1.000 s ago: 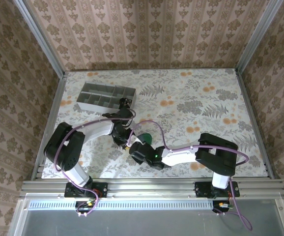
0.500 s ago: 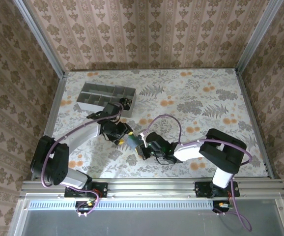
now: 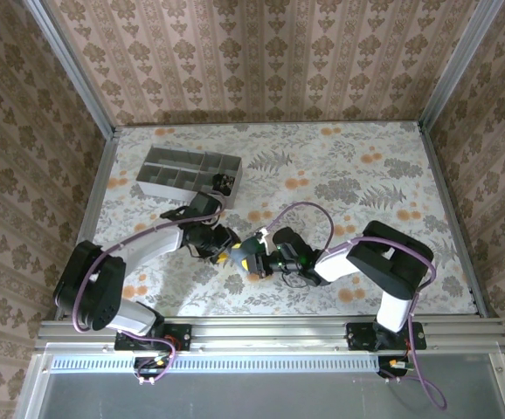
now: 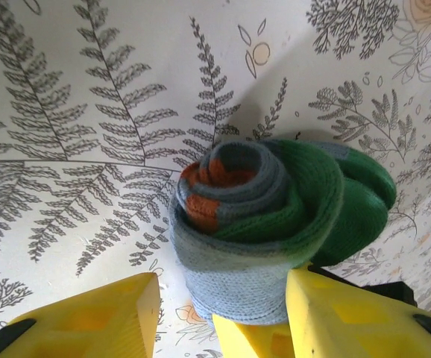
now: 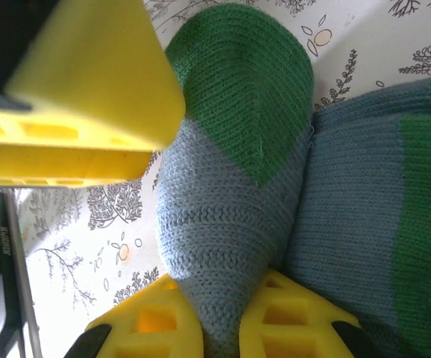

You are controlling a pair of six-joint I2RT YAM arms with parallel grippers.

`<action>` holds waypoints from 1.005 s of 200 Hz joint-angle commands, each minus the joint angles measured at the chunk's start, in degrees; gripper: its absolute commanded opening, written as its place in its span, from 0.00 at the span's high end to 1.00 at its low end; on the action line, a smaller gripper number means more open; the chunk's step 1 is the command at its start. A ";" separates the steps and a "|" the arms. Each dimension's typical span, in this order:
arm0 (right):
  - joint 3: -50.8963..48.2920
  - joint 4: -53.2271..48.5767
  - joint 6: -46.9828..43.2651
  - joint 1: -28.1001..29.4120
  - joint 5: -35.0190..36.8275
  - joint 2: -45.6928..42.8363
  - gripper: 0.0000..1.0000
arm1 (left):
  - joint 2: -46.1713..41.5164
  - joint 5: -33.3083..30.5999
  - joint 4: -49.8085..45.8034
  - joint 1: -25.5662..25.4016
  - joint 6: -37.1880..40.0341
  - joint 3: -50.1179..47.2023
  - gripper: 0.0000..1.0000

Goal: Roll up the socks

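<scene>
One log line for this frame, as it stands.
item: teal-grey knitted sock, orange cuff, green toe, coiled into a roll | right pincer: shut on sock fabric | left pincer: open around roll

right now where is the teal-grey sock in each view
top external: the teal-grey sock is just below centre, where the two arms meet.
left wrist: the sock is rolled up, centre-right, with the orange cuff at the core.
right wrist: the sock runs from centre to the right edge, green toe at the top.
shared landmark: the fern-print table cover right under it.
</scene>
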 commanded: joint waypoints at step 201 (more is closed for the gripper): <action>-3.15 -34.64 -22.43 9.87 31.49 -21.68 0.49 | 13.96 -4.46 -7.32 -4.19 0.53 -2.84 1.00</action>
